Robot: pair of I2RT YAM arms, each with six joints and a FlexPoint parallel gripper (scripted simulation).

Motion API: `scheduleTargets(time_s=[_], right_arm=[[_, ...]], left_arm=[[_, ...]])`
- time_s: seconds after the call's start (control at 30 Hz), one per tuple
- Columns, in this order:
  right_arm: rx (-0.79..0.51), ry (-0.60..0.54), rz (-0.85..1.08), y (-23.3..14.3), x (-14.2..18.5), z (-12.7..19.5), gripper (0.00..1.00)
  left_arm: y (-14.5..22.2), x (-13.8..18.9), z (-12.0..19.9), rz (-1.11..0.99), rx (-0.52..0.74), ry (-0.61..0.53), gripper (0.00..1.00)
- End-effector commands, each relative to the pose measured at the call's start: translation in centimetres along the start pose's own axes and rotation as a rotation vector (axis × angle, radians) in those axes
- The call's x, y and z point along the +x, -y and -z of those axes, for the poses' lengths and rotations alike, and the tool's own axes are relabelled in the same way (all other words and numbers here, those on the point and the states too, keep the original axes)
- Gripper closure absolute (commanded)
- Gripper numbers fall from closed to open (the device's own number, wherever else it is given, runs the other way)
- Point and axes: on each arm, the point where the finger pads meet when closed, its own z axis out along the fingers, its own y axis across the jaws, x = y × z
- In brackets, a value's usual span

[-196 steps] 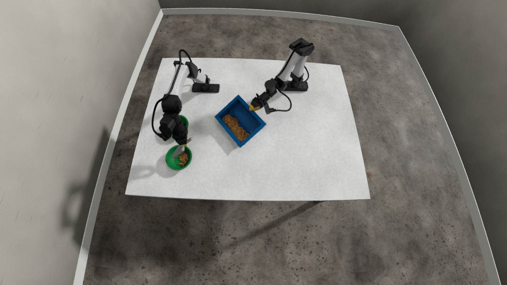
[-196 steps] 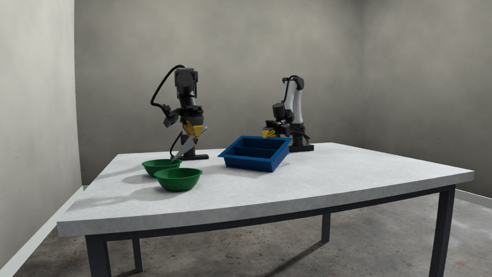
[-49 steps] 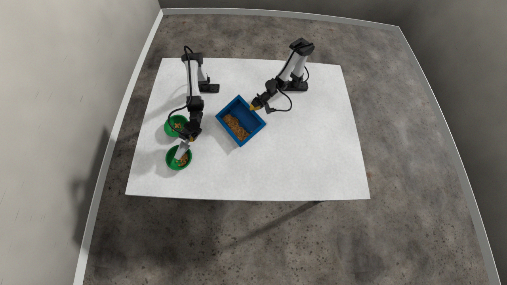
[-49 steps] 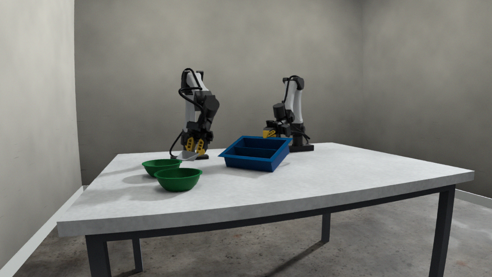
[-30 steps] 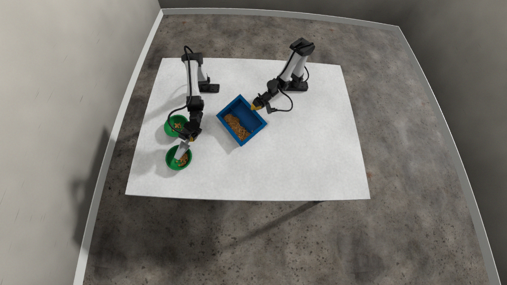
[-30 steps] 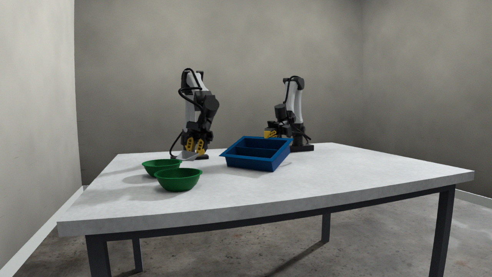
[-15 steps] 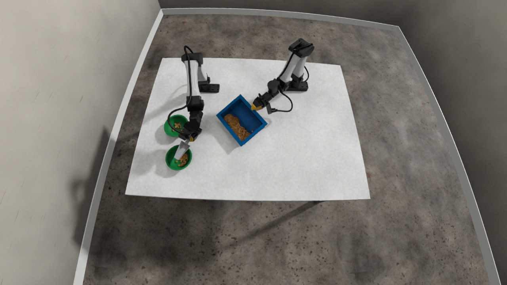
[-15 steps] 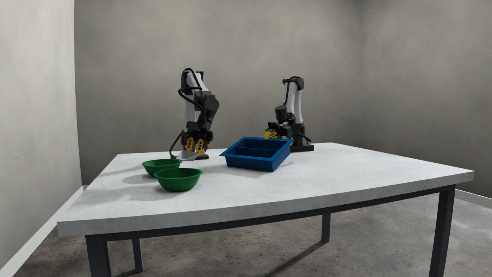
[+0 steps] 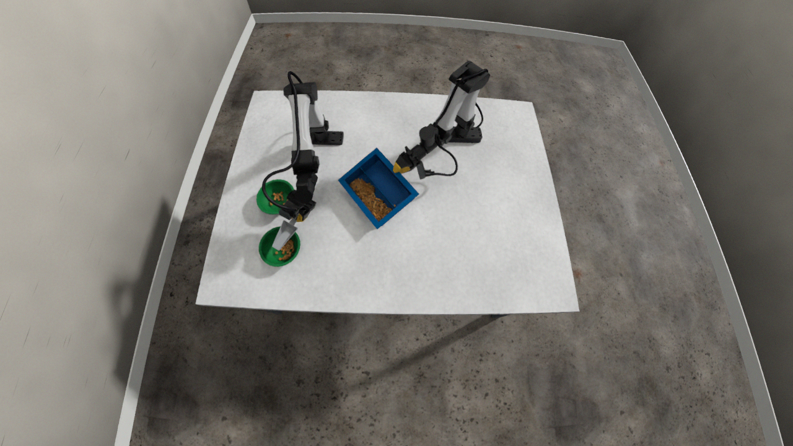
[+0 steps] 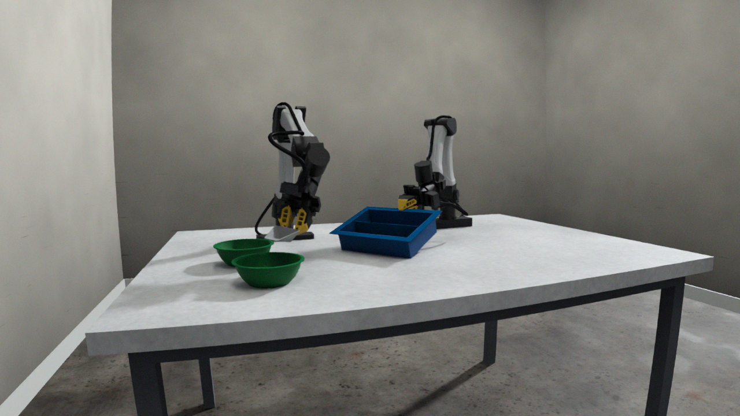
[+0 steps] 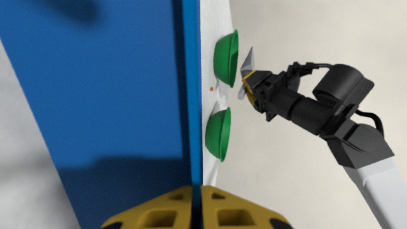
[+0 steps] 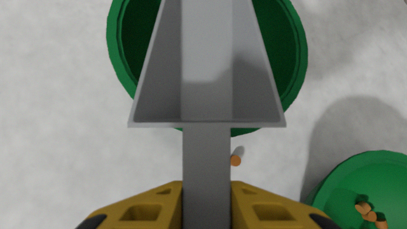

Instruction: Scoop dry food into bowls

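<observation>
My left gripper [image 9: 398, 168] [image 10: 406, 204] [image 11: 198, 194] is shut on the rim of the blue box [image 9: 391, 186] [image 10: 374, 245] [image 11: 127, 95], which stands tilted. Food [image 9: 370, 198] lies heaped along its lower side. My right gripper [image 9: 299, 217] [image 10: 293, 222] [image 12: 206, 189] is shut on the grey scoop's handle. The scoop [image 9: 284, 235] [image 10: 281, 234] [image 11: 248, 63] [image 12: 206, 76] looks empty and reaches over the front green bowl [image 9: 262, 246] [image 10: 266, 271] [image 11: 222, 60] [image 12: 112, 41]. That bowl and the rear green bowl [image 9: 262, 202] [image 10: 240, 252] [image 11: 215, 135] [image 12: 325, 191] stand upright; each holds several pieces.
A loose piece [image 11: 212, 89] [image 12: 235, 160] lies on the table between the bowls. The white table [image 9: 471, 249] [image 10: 491, 268] carries both arms' bases at its back. The bowls stand close together near its left edge in the top view.
</observation>
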Motion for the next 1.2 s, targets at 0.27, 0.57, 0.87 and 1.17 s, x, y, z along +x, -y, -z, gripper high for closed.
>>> scheduleTargets(time_s=[0.27,0.57,0.87,1.17], right_arm=[[-0.006,0.061,-0.019,0.1,-1.6,1.1,1.00],[-0.006,0.061,-0.019,0.1,-1.6,1.1,1.00],[-0.007,0.060,-0.018,0.1,-1.6,1.1,1.00],[-0.007,0.060,-0.018,0.1,-1.6,1.1,1.00]], left_arm=[[-0.5,-0.3,0.1,-0.003,0.019,0.004,1.00],[0.3,-0.4,0.3,0.006,0.042,0.011,0.72],[0.9,-0.5,0.2,0.005,0.057,0.014,0.72],[-1.0,-0.6,0.2,0.007,0.030,0.025,0.72]])
